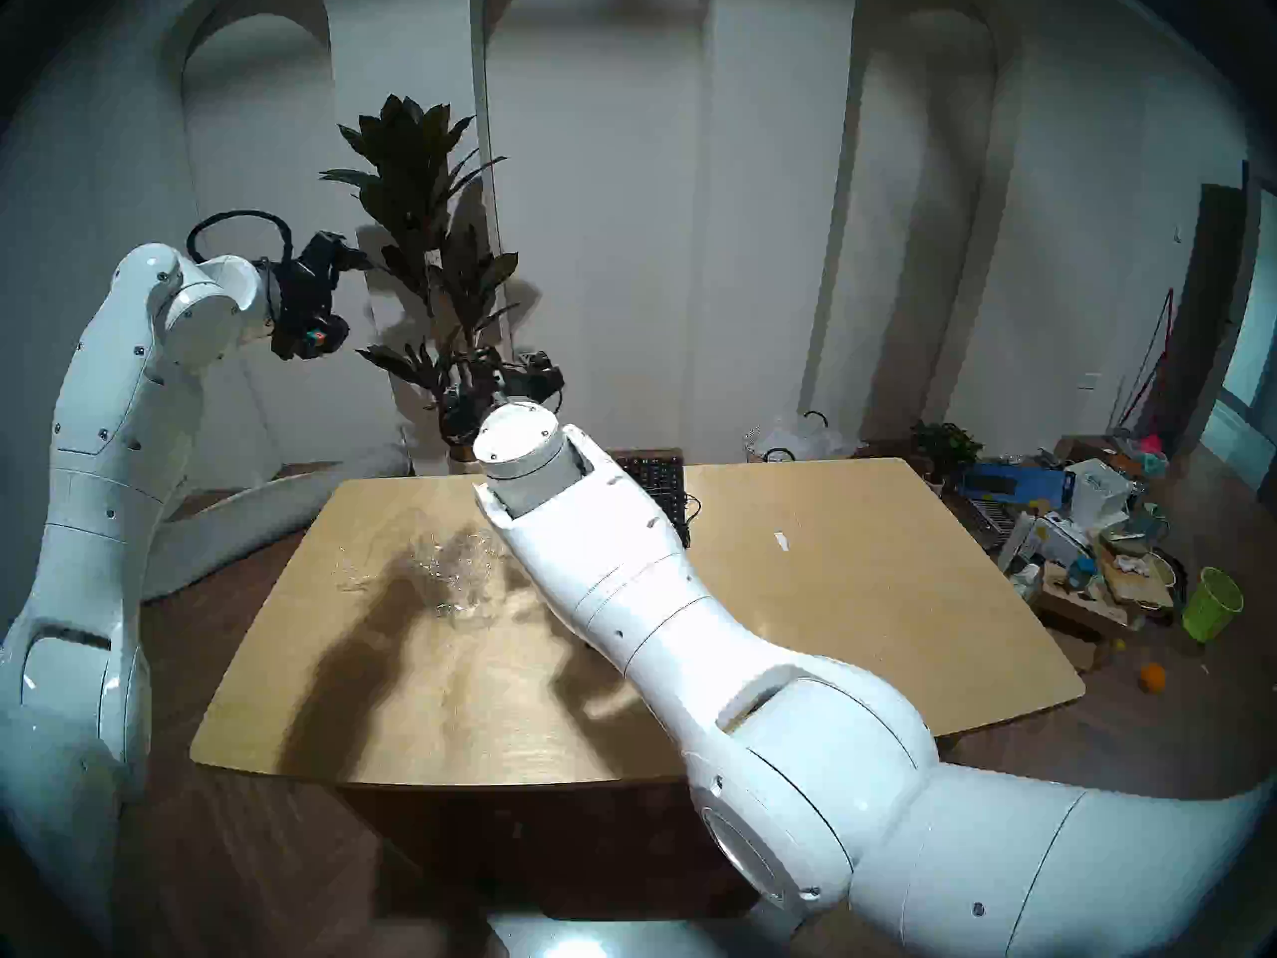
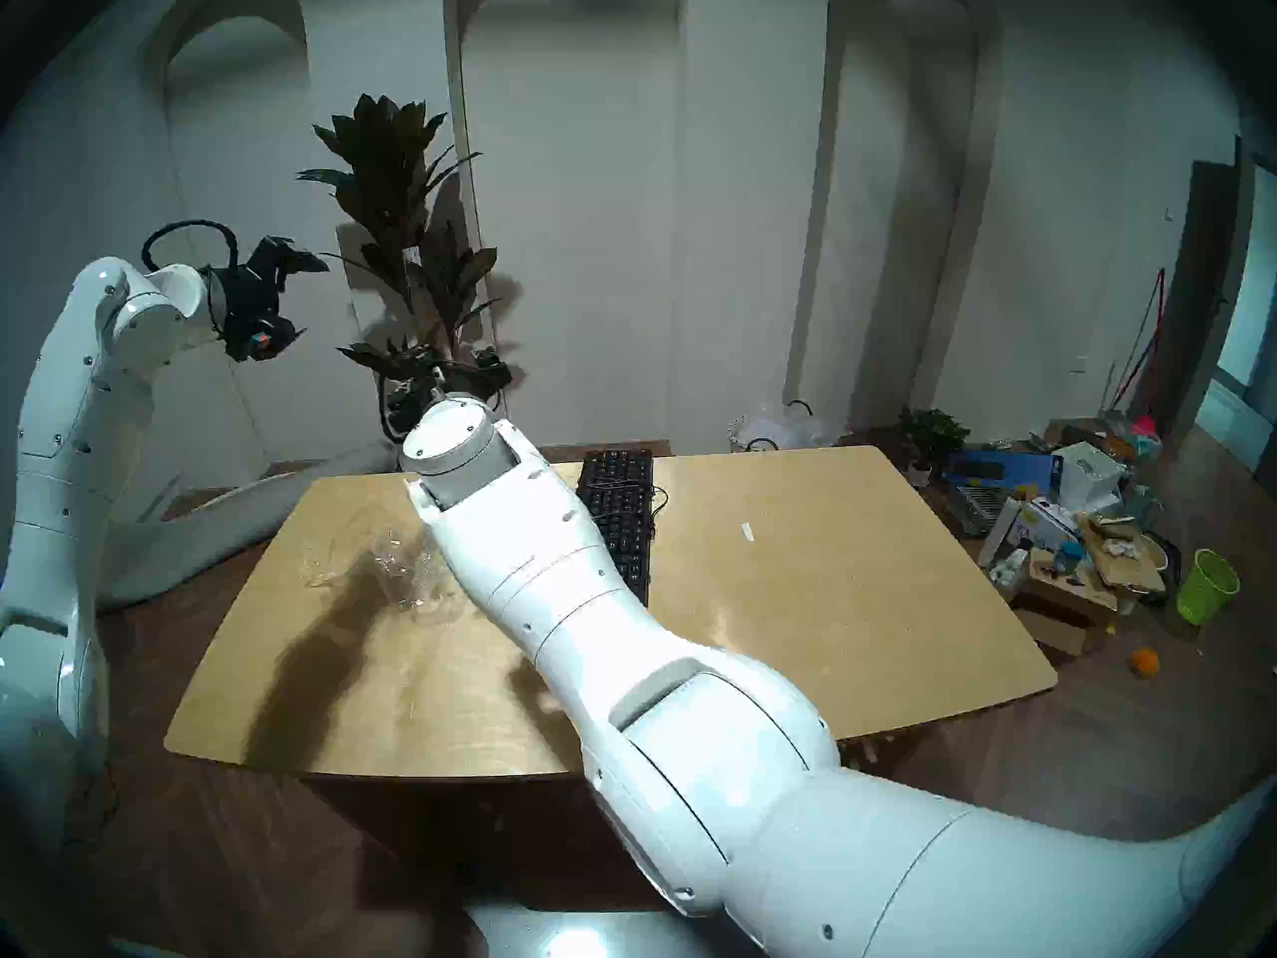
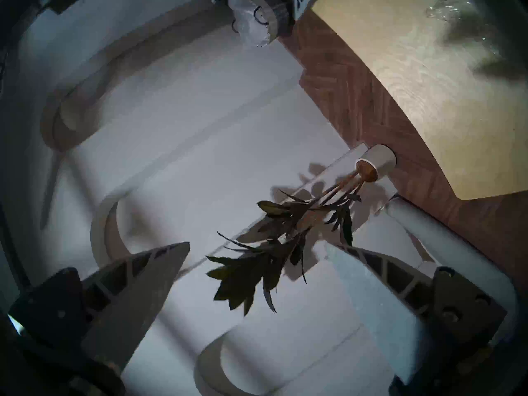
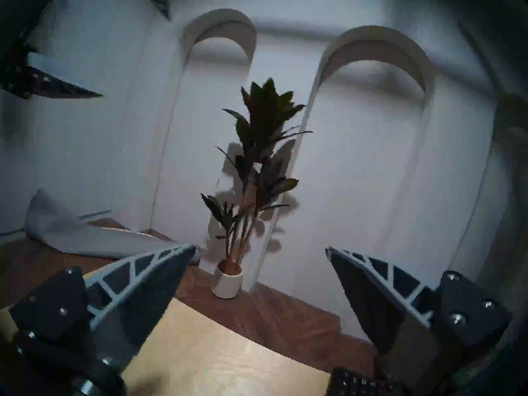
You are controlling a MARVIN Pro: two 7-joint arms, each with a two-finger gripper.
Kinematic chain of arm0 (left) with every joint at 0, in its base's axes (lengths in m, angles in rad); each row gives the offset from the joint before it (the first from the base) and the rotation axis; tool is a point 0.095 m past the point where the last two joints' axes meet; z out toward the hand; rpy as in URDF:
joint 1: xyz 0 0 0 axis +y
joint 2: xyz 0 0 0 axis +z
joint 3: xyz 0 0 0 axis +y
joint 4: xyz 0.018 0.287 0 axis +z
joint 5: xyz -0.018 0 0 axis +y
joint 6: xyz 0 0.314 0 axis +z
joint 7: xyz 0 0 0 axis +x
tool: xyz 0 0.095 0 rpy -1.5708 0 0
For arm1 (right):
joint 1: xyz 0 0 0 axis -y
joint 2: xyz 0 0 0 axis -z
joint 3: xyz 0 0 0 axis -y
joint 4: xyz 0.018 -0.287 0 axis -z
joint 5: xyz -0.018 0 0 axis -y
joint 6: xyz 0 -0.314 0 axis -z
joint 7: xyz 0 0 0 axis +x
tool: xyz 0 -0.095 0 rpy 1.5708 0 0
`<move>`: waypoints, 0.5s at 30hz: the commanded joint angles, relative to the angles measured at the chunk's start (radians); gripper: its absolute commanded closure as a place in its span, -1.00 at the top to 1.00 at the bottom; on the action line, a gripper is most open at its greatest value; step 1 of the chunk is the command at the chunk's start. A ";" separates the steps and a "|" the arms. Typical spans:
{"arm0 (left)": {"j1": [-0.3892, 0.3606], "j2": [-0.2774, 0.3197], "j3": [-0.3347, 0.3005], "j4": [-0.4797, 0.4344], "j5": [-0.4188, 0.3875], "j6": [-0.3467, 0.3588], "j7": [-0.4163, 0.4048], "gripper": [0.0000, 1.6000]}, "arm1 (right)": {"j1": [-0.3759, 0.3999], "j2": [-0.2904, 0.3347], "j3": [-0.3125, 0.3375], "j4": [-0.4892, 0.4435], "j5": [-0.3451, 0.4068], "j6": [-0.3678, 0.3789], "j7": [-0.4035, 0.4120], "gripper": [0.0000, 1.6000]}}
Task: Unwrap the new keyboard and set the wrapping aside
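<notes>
The black keyboard (image 1: 653, 483) lies bare at the far middle of the wooden table (image 1: 864, 590), partly hidden behind my right arm; it also shows in the head right view (image 2: 618, 514) and the right wrist view (image 4: 360, 384). The clear crumpled wrapping (image 1: 449, 569) lies on the table to the keyboard's left, also in the left wrist view (image 3: 445, 9). My left gripper (image 3: 257, 249) is open and empty, raised high off the table's left side (image 1: 345, 293). My right gripper (image 4: 261, 248) is open and empty, held above the table's far edge (image 1: 511, 379).
A tall potted plant (image 1: 428, 244) stands behind the table. A whitish bag with black handles (image 1: 801, 438) sits at the far edge. Boxes and clutter (image 1: 1078, 521), a green bin (image 1: 1213, 604) and an orange (image 1: 1152, 676) lie on the floor at right. A small white scrap (image 1: 781, 542) lies on the table.
</notes>
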 commanded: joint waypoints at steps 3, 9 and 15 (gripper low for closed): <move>-0.005 -0.034 -0.166 0.091 -0.118 0.117 0.047 1.00 | 0.068 0.123 0.130 -0.067 0.006 -0.027 -0.088 1.00; 0.007 -0.085 -0.231 0.136 -0.209 0.162 0.055 1.00 | 0.047 0.190 0.207 -0.118 0.008 -0.039 -0.155 1.00; 0.021 -0.112 -0.265 0.163 -0.263 0.185 0.047 1.00 | -0.001 0.225 0.252 -0.144 0.008 -0.038 -0.203 1.00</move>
